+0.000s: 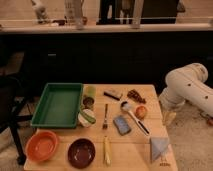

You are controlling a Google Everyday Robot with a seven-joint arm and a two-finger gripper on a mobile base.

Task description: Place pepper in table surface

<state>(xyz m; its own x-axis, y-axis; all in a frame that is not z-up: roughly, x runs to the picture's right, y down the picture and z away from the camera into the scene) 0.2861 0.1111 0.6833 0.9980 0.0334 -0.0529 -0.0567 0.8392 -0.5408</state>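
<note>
The end effector hung just off the right edge of the bench. I could not tell its grip, nor find the pepper. Releasing there might drop it floorward.

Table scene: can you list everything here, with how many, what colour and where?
Table: one, light wood, centre.
Tray: one, green, back left.
Cylinder: one, olive-green, beside the tray's right wall.
Tub: one, white and green, by the tray's front right corner.
Bowls: two, orange at front left, dark red next to it.
Stick: one, yellow, front centre.
Fork: one, dark, middle.
Pouch: one, blue-grey, middle.
Spoon: one, pale head with black handle, right of the pouch.
Fruit: one, orange, right side.
Lump: one, brown, back right.
Bar: one, dark, back centre.
Cloth: one, grey-blue, front right corner.
Pepper: none made out.
Arm: one, white, right of the table.
Gripper: one, pale, raised beside the table's right edge.
</note>
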